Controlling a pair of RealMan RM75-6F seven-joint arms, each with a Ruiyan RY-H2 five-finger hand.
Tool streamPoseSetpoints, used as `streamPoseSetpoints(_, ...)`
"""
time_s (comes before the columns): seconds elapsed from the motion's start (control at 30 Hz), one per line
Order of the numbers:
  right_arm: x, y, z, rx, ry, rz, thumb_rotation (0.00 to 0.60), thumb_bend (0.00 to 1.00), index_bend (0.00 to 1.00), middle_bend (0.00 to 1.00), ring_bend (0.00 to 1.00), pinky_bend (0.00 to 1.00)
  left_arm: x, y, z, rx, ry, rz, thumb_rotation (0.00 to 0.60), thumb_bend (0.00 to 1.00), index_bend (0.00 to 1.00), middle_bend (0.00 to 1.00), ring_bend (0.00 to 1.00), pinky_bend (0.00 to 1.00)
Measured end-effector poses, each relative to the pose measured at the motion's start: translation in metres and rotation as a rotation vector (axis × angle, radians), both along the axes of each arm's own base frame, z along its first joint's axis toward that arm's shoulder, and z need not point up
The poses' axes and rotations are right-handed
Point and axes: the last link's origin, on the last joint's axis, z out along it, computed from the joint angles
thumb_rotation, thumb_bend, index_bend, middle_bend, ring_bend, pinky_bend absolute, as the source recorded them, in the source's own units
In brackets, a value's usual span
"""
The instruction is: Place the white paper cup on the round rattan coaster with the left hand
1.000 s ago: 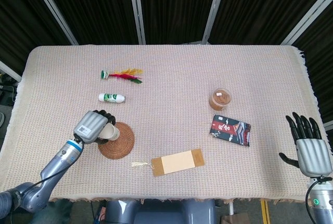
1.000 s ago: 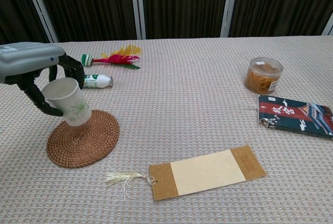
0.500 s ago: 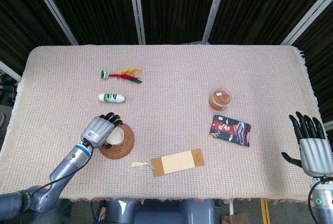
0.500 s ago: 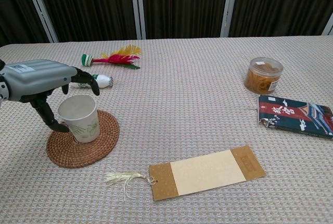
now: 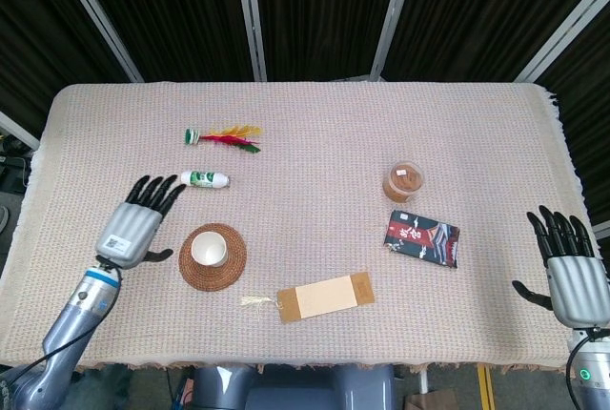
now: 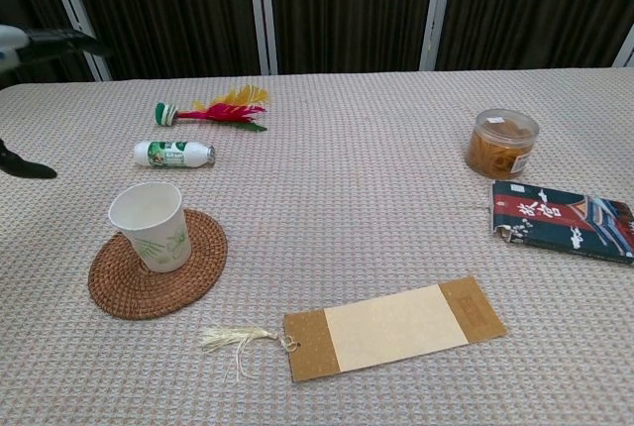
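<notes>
Rattan coaster (image 5: 213,256) near the table's front-left corner: white paper cup (image 6: 150,226) is seen upright on it. Left hand (image 5: 133,227) is held beside it, apart, fingers spread, holding nothing. Placement is judged done; nothing appears left but withdrawal.

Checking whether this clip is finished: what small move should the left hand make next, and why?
Probably just withdraw to rest. The white paper cup stands upright on the round rattan coaster, and the left hand is beside it, fingers apart, holding nothing.
</notes>
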Motion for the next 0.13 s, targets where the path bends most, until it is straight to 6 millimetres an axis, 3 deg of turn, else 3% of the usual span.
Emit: streamPoseSetpoints(0.13,0.001,0.002,0.001,-0.001,-0.009,0.012,0.6,0.0,0.0,0.0,0.0,0.0,-0.026,-0.025,0.029,0.137,-0.091,0.057,0.6,0.0,0.0,0.0,0.0,0.0)
